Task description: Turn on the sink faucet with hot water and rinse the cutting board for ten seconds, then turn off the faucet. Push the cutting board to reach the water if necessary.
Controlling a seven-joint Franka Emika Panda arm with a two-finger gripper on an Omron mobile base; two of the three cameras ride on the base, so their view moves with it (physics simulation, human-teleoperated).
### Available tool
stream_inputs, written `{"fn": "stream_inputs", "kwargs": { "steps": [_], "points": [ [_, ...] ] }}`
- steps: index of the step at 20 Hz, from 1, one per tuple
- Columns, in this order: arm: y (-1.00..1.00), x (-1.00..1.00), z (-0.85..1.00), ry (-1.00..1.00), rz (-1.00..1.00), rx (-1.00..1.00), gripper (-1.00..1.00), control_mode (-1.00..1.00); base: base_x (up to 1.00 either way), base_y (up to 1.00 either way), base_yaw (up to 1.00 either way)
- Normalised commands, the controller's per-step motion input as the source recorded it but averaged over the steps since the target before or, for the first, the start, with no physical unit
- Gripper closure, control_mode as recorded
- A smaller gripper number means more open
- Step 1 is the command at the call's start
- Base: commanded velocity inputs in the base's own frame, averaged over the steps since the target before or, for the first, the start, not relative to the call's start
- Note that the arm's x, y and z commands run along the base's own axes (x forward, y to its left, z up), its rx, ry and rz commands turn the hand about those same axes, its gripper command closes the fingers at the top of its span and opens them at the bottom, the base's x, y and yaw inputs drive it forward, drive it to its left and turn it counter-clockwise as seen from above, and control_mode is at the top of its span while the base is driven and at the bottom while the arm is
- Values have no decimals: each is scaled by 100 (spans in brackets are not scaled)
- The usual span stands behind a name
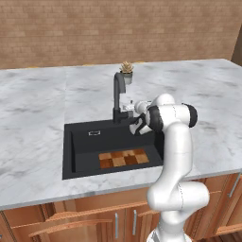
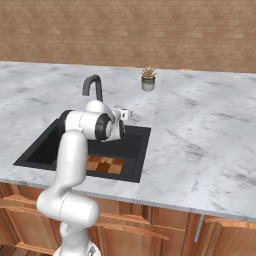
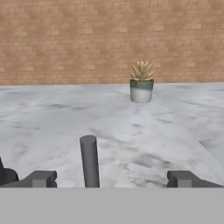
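Nearest the base, the white arm rises from in front of the wooden cabinets and bends forward over the sink [image 1: 75, 142], a deep rectangular matte black basin set into the marble counter [image 1: 33, 118], with a small silver overflow slot on its back wall. On the basin floor, toward the front and right, lies the cutting board [image 1: 124, 158], a flat checkered panel of light and dark brown squares, much smaller than the basin; the arm hides part of it in the right base view. Just past the board, the gripper [image 3: 111, 178] sits at the back rim of the sink beside the sink faucet [image 1: 118, 97]. Its fingertips [image 3: 41, 178] stand wide apart, released, with the faucet's slim dark grey lever standing upright between them, touching neither. The faucet is tall, dark grey, with a curved gooseneck spout reaching over the basin. Farther back stands a small potted plant [image 3: 141, 83], and beyond it a brick wall [image 3: 109, 39].
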Motion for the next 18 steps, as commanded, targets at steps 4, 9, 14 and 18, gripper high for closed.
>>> {"fn": "stream_inputs", "kwargs": {
  "steps": [4,9,14,18],
  "points": [
    [0,19,-2,0,0,0,-100,-100,0,0,0],
    [0,14,-4,0,0,0,-100,-100,0,0,0],
    [0,9,-10,0,0,0,-100,-100,0,0,0],
    [1,5,-9,0,0,0,-100,-100,0,0,0]
  ]
}}
